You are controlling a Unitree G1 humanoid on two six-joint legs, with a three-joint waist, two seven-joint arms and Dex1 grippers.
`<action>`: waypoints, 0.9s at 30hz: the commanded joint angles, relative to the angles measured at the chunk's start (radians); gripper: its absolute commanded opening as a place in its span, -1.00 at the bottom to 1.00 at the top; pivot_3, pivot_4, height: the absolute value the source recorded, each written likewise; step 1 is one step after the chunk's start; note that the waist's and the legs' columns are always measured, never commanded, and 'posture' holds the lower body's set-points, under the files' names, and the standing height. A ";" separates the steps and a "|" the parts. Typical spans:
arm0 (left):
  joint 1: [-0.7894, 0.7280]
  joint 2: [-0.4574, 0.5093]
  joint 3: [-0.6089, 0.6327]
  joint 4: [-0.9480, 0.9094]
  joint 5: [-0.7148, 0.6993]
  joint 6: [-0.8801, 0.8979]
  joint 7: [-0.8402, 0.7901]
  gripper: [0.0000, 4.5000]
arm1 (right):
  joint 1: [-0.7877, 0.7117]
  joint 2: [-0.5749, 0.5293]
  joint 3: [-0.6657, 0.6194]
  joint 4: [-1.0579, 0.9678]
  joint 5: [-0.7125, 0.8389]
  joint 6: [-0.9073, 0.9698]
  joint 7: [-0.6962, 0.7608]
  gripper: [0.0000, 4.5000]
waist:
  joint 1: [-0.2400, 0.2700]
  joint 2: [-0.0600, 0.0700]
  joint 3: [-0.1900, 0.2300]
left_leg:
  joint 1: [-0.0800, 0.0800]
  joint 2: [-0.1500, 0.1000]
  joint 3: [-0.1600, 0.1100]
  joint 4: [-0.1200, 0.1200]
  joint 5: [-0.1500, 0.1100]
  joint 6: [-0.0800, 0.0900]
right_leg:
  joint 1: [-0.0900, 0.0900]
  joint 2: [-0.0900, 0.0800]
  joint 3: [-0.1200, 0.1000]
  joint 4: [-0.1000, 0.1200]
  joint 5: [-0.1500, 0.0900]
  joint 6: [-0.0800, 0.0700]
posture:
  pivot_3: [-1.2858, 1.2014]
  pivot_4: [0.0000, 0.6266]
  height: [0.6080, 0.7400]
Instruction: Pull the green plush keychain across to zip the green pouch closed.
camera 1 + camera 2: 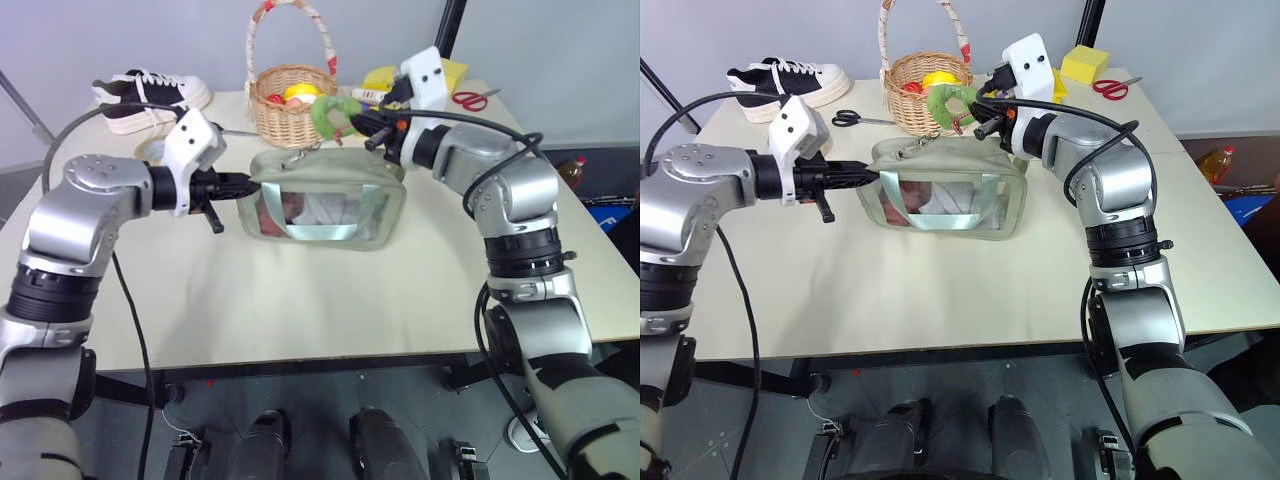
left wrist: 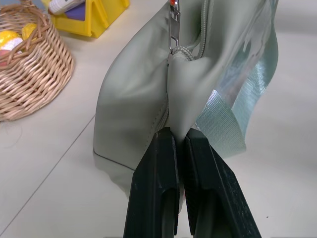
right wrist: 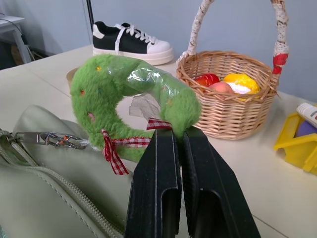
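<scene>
Black fingers of the right gripper pinch the green plush keychain above the green pouch, ready to drag the zip. Left gripper clamps the pouch's end fabric as an anchor. Left wrist view reveals the zipper pull; right wrist view the keychain's clasp. Wicker basket behind.

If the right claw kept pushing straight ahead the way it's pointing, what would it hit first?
The right gripper is already shut on the green plush keychain, so that comes first. Beyond it the line seems to run toward the black-and-white sneaker, passing beside the wicker basket, though depth is hard to judge.
</scene>
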 commanded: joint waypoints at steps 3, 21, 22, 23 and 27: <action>0.065 0.076 0.021 0.092 0.071 0.000 0.008 -1.00 | -0.040 0.006 -0.132 -0.059 -0.020 -0.031 -0.162 -0.98 | -0.004 0.000 0.000 | 0.000 0.000 0.000 0.000 0.000 0.000 | 0.000 0.000 0.000 0.000 0.000 0.000 | 0.03 -0.52 1.00; -0.009 0.026 0.166 0.228 -0.028 -0.023 -0.045 0.99 | -0.013 0.213 -0.059 -0.092 0.009 -0.009 -0.180 -1.00 | -0.001 0.000 0.000 | -0.001 0.000 -0.002 0.000 0.000 0.000 | -0.001 0.000 -0.001 0.001 0.000 0.000 | 0.03 -0.52 1.00; -0.025 0.018 0.174 0.240 -0.034 -0.022 -0.044 0.99 | -0.014 0.213 -0.057 -0.097 0.013 -0.005 -0.173 -1.00 | -0.002 0.000 0.000 | -0.001 0.000 -0.002 0.000 0.000 0.000 | -0.001 0.001 -0.001 0.001 0.000 0.000 | 0.03 -0.52 1.00; -0.038 0.011 0.180 0.247 -0.043 -0.018 -0.049 0.99 | -0.016 0.214 -0.055 -0.104 0.017 0.001 -0.168 -1.00 | -0.002 0.000 0.000 | -0.001 0.000 -0.002 0.000 0.000 0.000 | -0.001 0.001 -0.001 0.001 0.000 0.000 | 0.03 -0.52 1.00; -0.062 -0.012 0.169 0.249 -0.049 -0.022 -0.075 0.99 | -0.023 0.218 -0.053 -0.117 0.022 0.017 -0.156 -1.00 | -0.001 0.000 0.000 | -0.001 0.000 -0.001 0.000 0.000 0.000 | -0.001 0.000 -0.001 0.001 0.000 0.000 | 0.03 -0.52 1.00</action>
